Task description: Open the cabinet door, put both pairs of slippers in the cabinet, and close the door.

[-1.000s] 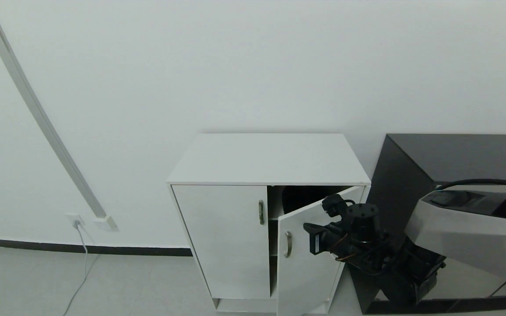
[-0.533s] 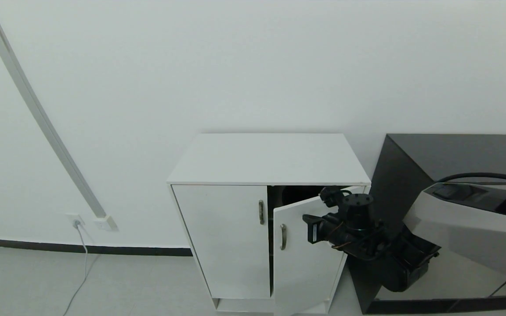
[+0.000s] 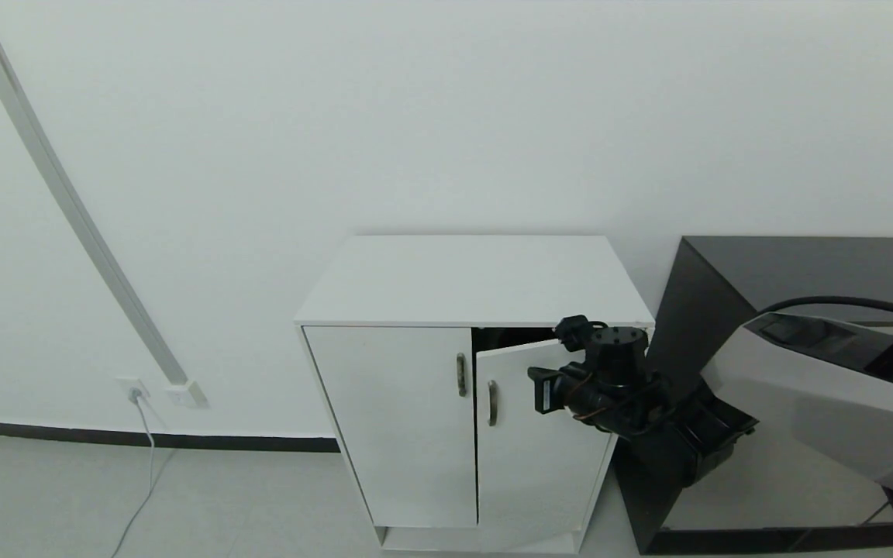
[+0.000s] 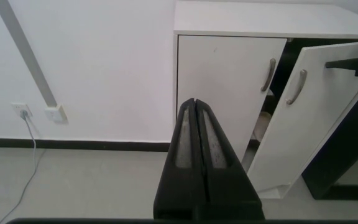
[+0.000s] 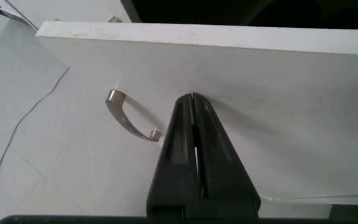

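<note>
A white cabinet point(image 3: 470, 283) stands against the wall. Its left door point(image 3: 400, 434) is closed. The right door point(image 3: 539, 473) is ajar by a narrow dark gap, wider along its top edge. My right gripper point(image 3: 533, 387) is shut, its fingertips point(image 5: 193, 98) pressed flat on that door's face, just to the hinge side of the metal handle point(image 5: 132, 116). In the left wrist view the right gripper point(image 4: 334, 63) touches the upper part of the door. My left gripper point(image 4: 194, 102) is shut on nothing and hangs well back from the cabinet. Something pale point(image 4: 263, 121) shows through the gap; I cannot identify it.
A black glossy unit point(image 3: 764, 279) stands right of the cabinet, close to the right arm. A wall socket point(image 3: 132, 387) with a cable point(image 3: 144, 480) and a slanted duct point(image 3: 67, 194) are on the left. Open grey floor point(image 3: 222, 504) lies before the cabinet's left side.
The right door has swung from clearly open to almost closed, and my right gripper has moved in toward the cabinet with it.
</note>
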`<state>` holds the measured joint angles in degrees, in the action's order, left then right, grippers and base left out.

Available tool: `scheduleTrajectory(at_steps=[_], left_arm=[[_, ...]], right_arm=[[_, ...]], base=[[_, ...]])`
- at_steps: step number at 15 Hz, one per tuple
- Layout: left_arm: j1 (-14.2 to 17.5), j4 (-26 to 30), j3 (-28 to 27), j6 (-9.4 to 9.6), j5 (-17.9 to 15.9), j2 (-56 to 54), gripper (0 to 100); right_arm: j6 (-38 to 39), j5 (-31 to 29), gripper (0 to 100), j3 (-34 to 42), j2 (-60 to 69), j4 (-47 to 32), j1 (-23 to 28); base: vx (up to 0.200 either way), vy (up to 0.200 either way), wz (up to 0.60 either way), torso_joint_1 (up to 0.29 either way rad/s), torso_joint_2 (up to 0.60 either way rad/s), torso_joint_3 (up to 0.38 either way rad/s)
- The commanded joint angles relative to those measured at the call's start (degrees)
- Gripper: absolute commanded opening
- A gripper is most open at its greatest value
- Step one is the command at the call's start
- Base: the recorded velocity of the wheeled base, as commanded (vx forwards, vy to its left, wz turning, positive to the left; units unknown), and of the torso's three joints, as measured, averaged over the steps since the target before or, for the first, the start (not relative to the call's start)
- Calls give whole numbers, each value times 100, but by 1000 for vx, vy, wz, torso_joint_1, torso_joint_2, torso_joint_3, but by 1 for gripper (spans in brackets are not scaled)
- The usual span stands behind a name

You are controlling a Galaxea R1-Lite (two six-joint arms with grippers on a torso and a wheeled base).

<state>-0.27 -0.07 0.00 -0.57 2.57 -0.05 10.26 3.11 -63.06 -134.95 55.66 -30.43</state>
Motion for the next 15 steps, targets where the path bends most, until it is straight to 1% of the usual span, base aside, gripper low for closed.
scheduleTrajectory(at_steps=[1,7,10,15], left_arm=[[0,-1,0,-4,6,5,0],[0,-1,0,-13,15,5,0],[0,-1,0,-13,15,5,0],[0,-1,0,-22,15,5,0]], right_arm=[[2,-3,0,-250,-58,-108,37],[-16,-3,0,-734,-181,-486,160],[-16,-3,0,-874,-190,-644,221],[-24,-12,0,-1015,-277,-697,248]], base=[[0,0,0,0,0,0],[0,0,0,0,0,0],[0,0,0,0,0,0],[0,0,0,0,0,0]])
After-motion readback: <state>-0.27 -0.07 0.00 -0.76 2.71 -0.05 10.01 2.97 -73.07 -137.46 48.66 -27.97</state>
